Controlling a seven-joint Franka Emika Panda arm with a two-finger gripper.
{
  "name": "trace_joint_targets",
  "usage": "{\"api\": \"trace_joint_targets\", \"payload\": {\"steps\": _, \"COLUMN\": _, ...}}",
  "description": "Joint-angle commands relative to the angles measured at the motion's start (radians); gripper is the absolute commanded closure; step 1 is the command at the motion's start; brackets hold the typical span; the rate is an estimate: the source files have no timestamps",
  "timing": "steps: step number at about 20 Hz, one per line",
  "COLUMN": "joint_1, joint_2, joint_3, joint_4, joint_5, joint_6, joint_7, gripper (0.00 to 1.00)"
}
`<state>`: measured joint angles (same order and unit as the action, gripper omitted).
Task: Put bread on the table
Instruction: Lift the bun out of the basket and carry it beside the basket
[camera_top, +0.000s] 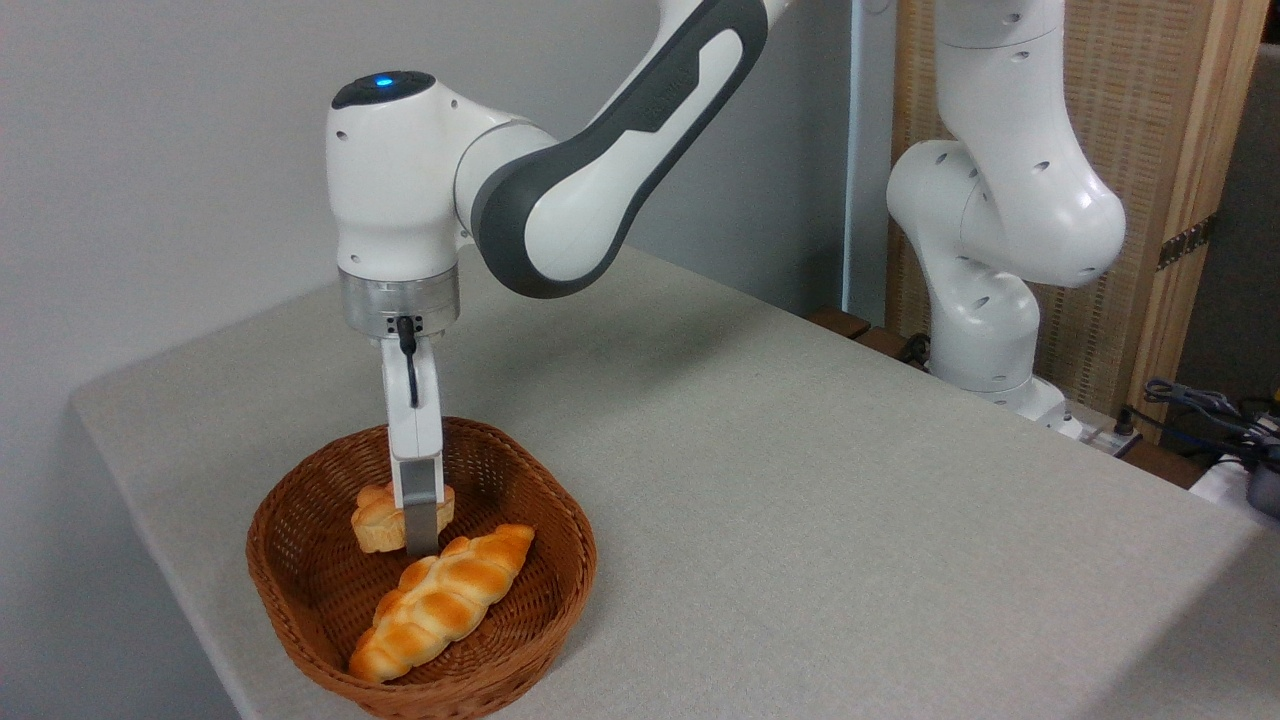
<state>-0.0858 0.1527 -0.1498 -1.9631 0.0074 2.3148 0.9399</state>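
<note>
The bread, a small round golden bun, is inside the brown wicker basket near its back left wall. My gripper reaches straight down into the basket and is still open around the bread. Its near finger is at the bun's front, and the far finger is hidden behind it. The bun's base is low in the basket, and I cannot tell whether it touches the basket floor. The table, covered in light grey-beige cloth, spreads out to the right of the basket.
A long braided golden loaf lies diagonally in the front of the basket, just below my fingers. The arm's white base stands at the table's far right edge. Cables lie beyond it. The basket sits near the table's front left edge.
</note>
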Motion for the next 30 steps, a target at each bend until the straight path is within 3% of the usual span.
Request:
{"api": "trace_joint_targets", "payload": {"steps": 1, "joint_1": 0.001, "joint_2": -0.005, "joint_3": 0.001, "joint_4": -0.014, "joint_5": 0.011, "joint_6": 0.023, "joint_7": 0.013, "gripper": 0.64}}
{"api": "trace_joint_targets", "payload": {"steps": 15, "joint_1": 0.001, "joint_2": -0.025, "joint_3": 0.004, "joint_4": -0.002, "joint_5": -0.012, "joint_6": -0.014, "joint_7": -0.003, "gripper": 0.64}}
{"api": "trace_joint_targets", "payload": {"steps": 19, "joint_1": 0.009, "joint_2": -0.07, "joint_3": 0.025, "joint_4": 0.067, "joint_5": -0.108, "joint_6": -0.151, "joint_7": -0.001, "gripper": 0.64}}
{"api": "trace_joint_targets", "payload": {"steps": 23, "joint_1": 0.012, "joint_2": -0.146, "joint_3": 0.071, "joint_4": 0.078, "joint_5": -0.188, "joint_6": -0.261, "joint_7": 0.007, "gripper": 0.63}}
{"api": "trace_joint_targets", "payload": {"steps": 27, "joint_1": 0.012, "joint_2": -0.237, "joint_3": 0.085, "joint_4": 0.046, "joint_5": -0.195, "joint_6": -0.409, "joint_7": 0.014, "gripper": 0.63}}
{"api": "trace_joint_targets", "payload": {"steps": 30, "joint_1": 0.006, "joint_2": -0.332, "joint_3": 0.085, "joint_4": -0.063, "joint_5": -0.195, "joint_6": -0.42, "joint_7": 0.013, "gripper": 0.61}}
